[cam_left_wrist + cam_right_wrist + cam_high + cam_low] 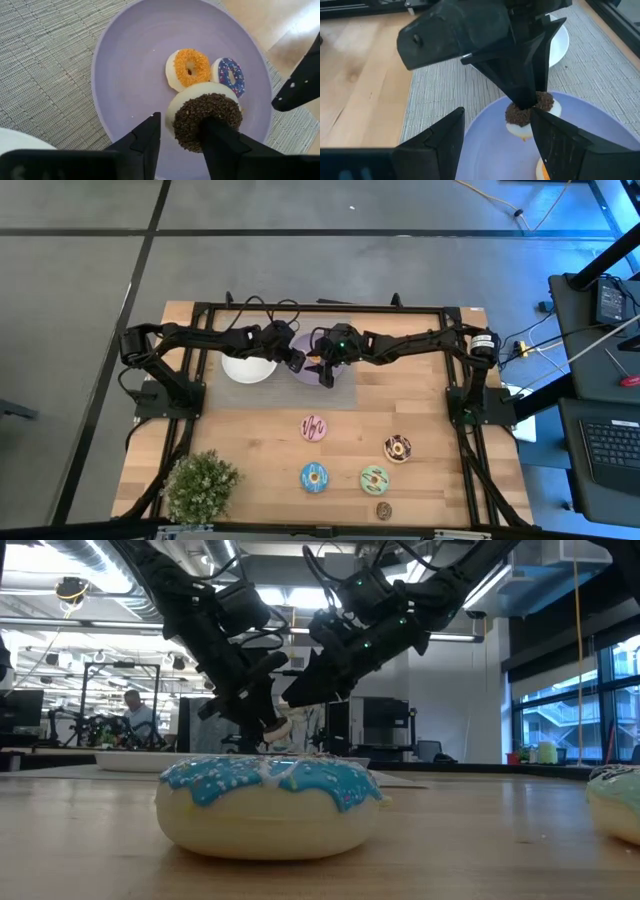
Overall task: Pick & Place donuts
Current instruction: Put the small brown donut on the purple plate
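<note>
Over the lilac plate (125, 75), at the far middle of the surface, your left hand (181, 131) has the dark-brown mini donut (207, 120) between its fingers. They look like they are letting go, but you cannot tell for sure if they have. The orange mini donut (189, 68) and the purple mini donut (228, 76) lie in the plate, just below the brown one.

Your right hand (495, 135) hangs released right next to the left one, over the same plate.

Be careful: the two hands are very close and could bump. The brown donut is held up above the plate, so it may roll or stick to a finger when you let go.

Nearer to you wait the pink donut (314, 427), blue donut (313, 477), green donut (374, 478) and chocolate donut (398, 448).
</note>
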